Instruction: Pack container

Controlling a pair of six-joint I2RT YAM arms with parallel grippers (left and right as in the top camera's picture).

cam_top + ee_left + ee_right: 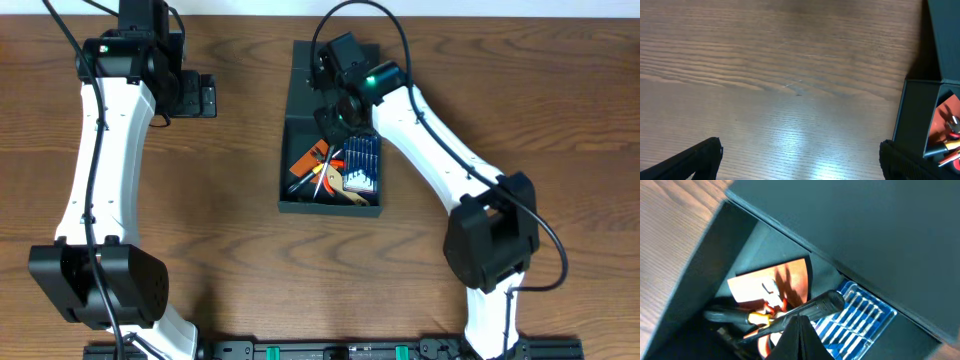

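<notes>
The dark teal-black container [285,165] stands open mid-table, its flap lid [305,65] lying back on the far side. Inside are orange-handled tools [315,165], a black-handled tool [812,307], an orange card [775,282] and a blue bit case [362,160]. My right gripper [335,112] hangs over the box's far half. In the right wrist view its jaws [799,320] are pressed together just above the black handle, with nothing between them. My left gripper [205,97] is open and empty over bare table to the left of the container [912,115], fingers wide apart [800,160].
The wooden table [230,250] surrounds the container. The right arm's links run from the front right up to the box. The left arm stretches along the left side of the table. A rail runs along the front edge [330,350].
</notes>
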